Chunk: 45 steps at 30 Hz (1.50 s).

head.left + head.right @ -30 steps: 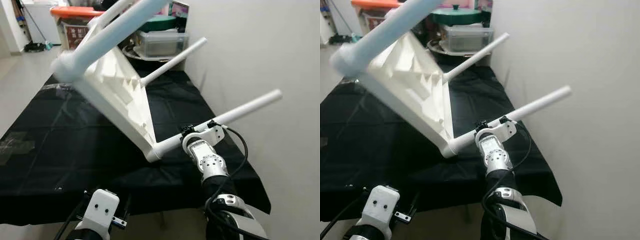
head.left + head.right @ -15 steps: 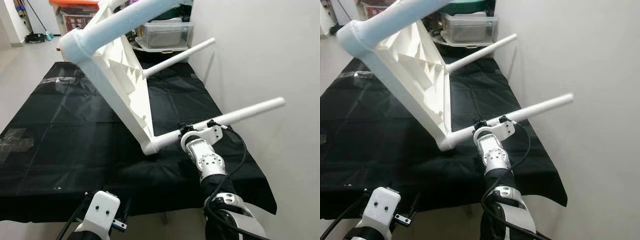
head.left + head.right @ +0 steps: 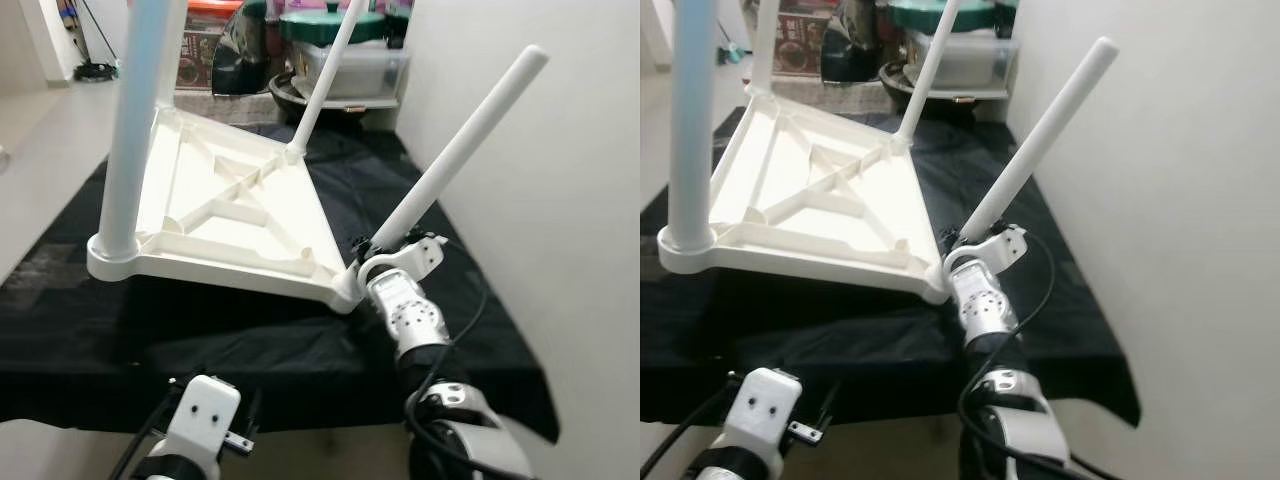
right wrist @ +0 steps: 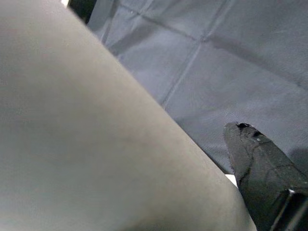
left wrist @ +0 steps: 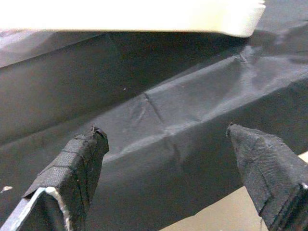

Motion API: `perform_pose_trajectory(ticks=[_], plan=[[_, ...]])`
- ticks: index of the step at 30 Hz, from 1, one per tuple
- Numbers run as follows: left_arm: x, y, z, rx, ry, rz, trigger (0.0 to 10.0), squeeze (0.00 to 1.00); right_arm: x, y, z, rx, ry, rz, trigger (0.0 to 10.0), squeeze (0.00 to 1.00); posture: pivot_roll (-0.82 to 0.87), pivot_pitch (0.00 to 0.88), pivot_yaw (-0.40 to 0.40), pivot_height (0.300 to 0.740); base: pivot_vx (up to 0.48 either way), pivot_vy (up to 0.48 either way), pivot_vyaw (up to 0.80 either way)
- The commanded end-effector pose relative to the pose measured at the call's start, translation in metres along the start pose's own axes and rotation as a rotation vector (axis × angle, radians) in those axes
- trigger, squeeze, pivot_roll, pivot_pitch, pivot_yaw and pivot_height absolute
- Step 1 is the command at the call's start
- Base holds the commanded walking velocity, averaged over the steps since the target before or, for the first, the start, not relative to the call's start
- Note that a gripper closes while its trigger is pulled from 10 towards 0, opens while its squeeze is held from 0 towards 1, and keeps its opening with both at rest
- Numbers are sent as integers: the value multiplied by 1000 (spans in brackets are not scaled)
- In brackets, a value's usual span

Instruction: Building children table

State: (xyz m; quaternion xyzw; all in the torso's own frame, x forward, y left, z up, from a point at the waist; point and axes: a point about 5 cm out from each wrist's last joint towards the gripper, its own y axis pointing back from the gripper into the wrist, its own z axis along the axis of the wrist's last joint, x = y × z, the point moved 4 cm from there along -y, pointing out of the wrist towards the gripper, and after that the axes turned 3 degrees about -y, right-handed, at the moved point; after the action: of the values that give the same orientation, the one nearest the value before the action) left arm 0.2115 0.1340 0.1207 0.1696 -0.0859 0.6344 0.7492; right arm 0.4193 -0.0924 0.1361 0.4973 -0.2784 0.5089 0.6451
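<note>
The white table (image 3: pixel 225 215), tilted steeply on edge a second ago, has been swung down so that its underside faces up and its top lies nearly flat over the black-covered bench (image 3: pixel 250 340). Its legs, earlier pointed sideways toward the wall, are now raised upward, with the right claw (image 3: pixel 368 250) carried along at the near corner.

A plain white wall (image 3: pixel 560 180) runs along the right. A black cloth (image 3: pixel 250 340) covers the surface, creased and hanging over its near edge. Beyond its far end stand a clear plastic storage box (image 3: pixel 350 70), a green lid (image 3: pixel 320 25) and an orange-lidded bin (image 3: pixel 205 50). Pale floor (image 3: pixel 40 130) lies left.
</note>
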Motion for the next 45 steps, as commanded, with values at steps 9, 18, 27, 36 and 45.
perform_pose_trajectory(ticks=[9, 18, 27, 36, 45], plan=[[-1, -6, -1, -3, 1, -2, 10000, 0, 34, 31, -75, 149, 206, 295, 10000, 0, 263, 19, -98, 740, 0, 0, 0], [-2, -14, -2, -11, 0, 1, 10000, 0, 73, 62, -71, -73, 767, 660, 10000, 0, 248, 0, -103, 740, 0, 0, 0], [1, -18, -3, -19, -6, 14, 10000, 0, 88, 75, -46, -244, 886, 679, 10000, 0, 247, 0, -108, 740, 0, 0, 0], [0, -22, -3, -24, -2, 14, 10000, 0, 142, 84, -3, -465, 956, 712, 10000, 0, 238, 0, -107, 740, 0, 0, 0], [-1, -23, -1, -35, -5, 9, 10000, 0, 173, 88, 22, -554, 934, 679, 10000, 0, 236, 0, -112, 740, 0, 0, 0]])
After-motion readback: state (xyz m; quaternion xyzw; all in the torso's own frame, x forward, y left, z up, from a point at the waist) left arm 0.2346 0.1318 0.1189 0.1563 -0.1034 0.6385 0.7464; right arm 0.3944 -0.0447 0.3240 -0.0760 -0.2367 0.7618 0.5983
